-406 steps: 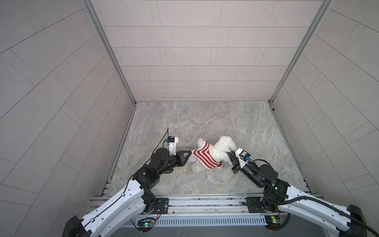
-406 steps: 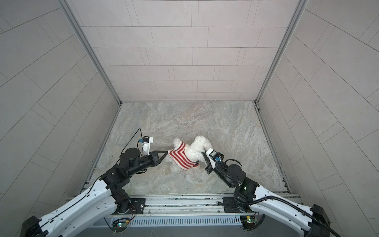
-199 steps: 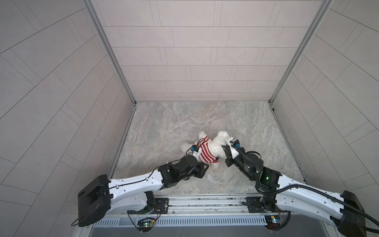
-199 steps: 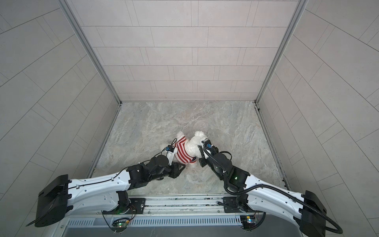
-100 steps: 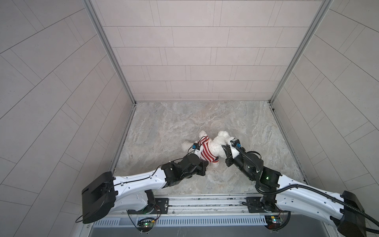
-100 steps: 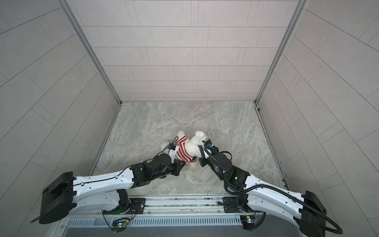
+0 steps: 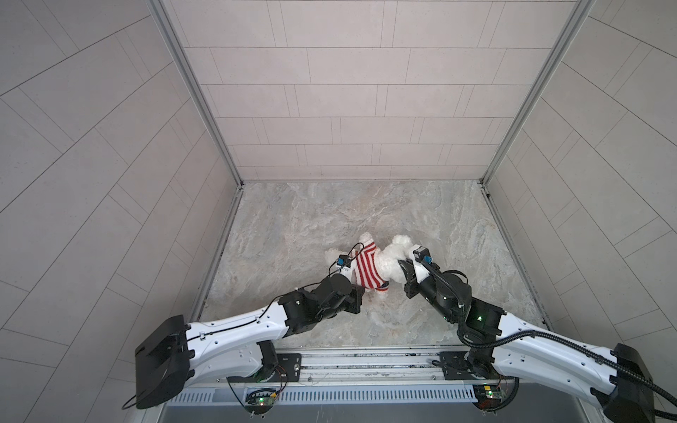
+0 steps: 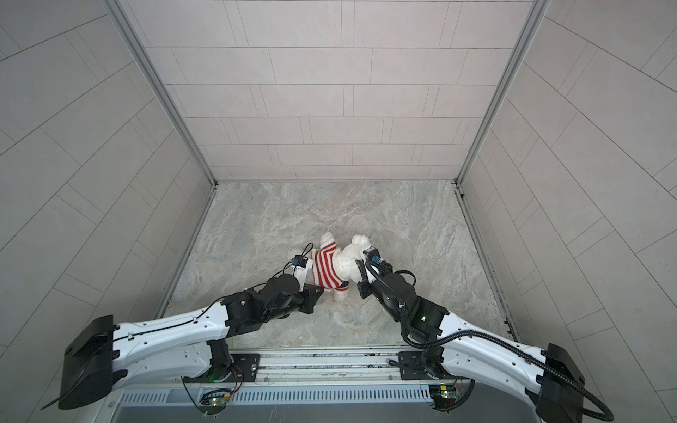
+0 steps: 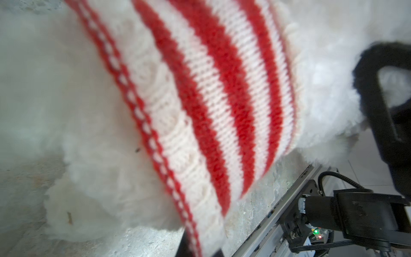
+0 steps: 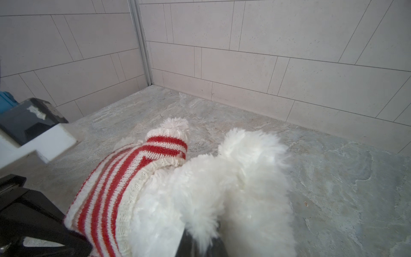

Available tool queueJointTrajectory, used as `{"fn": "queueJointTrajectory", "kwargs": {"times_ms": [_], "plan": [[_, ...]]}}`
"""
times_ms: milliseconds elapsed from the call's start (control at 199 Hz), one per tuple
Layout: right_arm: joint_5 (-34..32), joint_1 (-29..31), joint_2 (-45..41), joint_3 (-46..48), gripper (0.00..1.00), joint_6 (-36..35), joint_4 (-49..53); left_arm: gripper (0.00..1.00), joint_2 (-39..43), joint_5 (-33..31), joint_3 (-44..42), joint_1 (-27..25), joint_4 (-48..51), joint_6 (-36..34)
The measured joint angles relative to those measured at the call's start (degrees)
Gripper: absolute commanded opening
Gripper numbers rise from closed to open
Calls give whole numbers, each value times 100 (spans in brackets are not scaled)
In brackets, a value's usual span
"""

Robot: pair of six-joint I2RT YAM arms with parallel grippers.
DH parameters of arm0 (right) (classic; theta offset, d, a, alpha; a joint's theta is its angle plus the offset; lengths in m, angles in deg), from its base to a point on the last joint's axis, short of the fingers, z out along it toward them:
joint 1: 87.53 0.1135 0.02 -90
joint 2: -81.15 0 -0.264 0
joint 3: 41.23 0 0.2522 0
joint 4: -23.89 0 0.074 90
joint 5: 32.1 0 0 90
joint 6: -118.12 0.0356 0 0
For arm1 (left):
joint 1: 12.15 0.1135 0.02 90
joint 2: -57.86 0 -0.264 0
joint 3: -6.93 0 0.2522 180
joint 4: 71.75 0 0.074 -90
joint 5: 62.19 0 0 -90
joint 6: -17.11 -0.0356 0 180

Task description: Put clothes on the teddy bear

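The left claw (image 7: 357,289) comes in low from the front rail (image 7: 366,360), and its tips meet the bottom hem of the striped knit sweater (image 7: 366,267). In the left wrist view the sweater (image 9: 211,100) fills most of the frame. Its red-and-white edging runs down to a sliver of dark finger at the frame edge. I cannot tell whether this claw pinches the knit or stands slightly apart around it.

Just past the left claw, on its outer side, a fluffy white leg (image 7: 331,253) sticks out from under the hem over the marble-patterned tabletop (image 7: 366,212).

The teddy bear (image 7: 394,252) is stretched between the two claws, with its lower body at the left claw and its head at the right claw. The sweater covers its torso. One sleeve points away from both claws, and a white paw (image 7: 366,238) shows through its cuff. The other sleeve points toward the rail, just beside the left claw's tips. Whether the bear rests on the tabletop or hangs just above it is unclear.

The right claw (image 7: 402,269) is at the bear's head, closed tight on its fur. In the right wrist view the white head (image 10: 233,178) rises straight out of the dark fingers (image 10: 200,247), and a tuft hangs over them. Beyond the head, the sweater (image 10: 124,178) slopes off toward the left claw.
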Motion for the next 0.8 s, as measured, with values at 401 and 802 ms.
{"fn": "queueJointTrajectory", "kwargs": {"times_ms": [401, 802], "plan": [[-284, -168, 236, -352, 0, 334, 498, 53, -577, -776, 424, -1038, 256, -245], [-295, -251, 249, -538, 0, 739, 916, 77, -1665, -1272, 535, -1239, -774, -63]]}}
